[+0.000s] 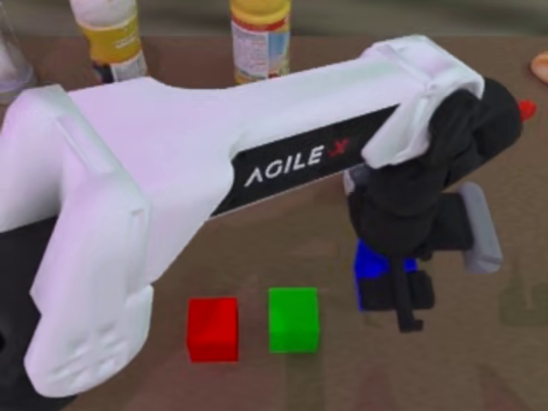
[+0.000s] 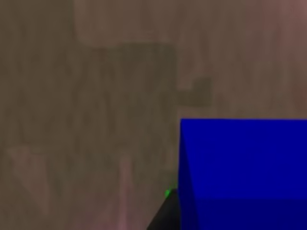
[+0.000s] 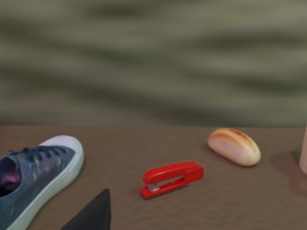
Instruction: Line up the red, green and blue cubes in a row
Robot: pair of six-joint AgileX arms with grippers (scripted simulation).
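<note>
- Here, the left gripper (image 1: 402,295) is lowered over the blue cube (image 1: 370,265), at the right end of the row; its grip cannot be told.
- The green cube (image 1: 293,319) is set just right of the red cube (image 1: 212,329), matte and equal-sized, slightly apart.

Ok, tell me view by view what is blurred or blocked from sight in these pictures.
Top view: the left arm fills much of the frame, and the left gripper hides most of the blue cube; the red cube and green cube show plainly. Left wrist view: the blue cube looms close. Right wrist view: the backdrop is smeared, while the stapler is clear.
</note>
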